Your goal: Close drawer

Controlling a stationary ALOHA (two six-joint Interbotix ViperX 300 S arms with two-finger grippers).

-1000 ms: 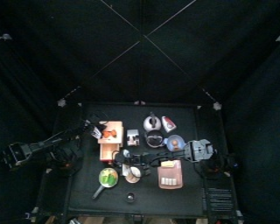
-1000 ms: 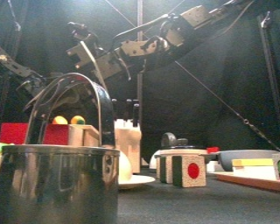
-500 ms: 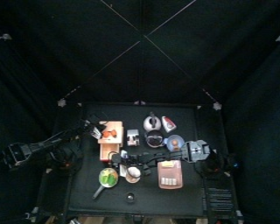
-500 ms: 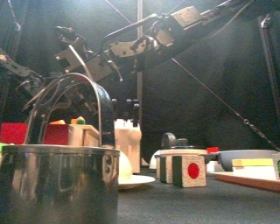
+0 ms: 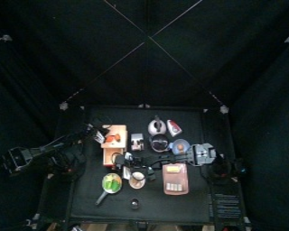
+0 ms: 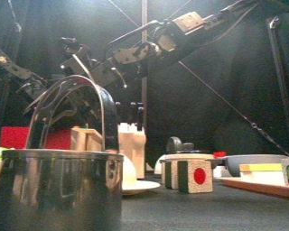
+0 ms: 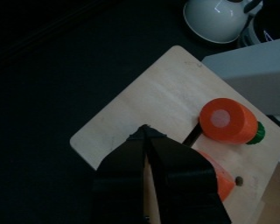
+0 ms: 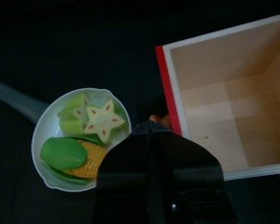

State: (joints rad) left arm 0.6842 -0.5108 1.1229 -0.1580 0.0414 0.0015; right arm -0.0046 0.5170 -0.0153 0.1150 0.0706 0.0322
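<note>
The right gripper, jaws nearly together and nothing held, has been brought further across to the open drawer; pushing it shut is judged imminent.

We see a robot lab: a small black table penned by black curtains, two black arms over toy kitchenware.

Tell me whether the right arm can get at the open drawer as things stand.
Probably yes. The right gripper sits close beside the open drawer, by its red edge, with nothing visible between them. The frying pan lies on the gripper's other side.
</note>
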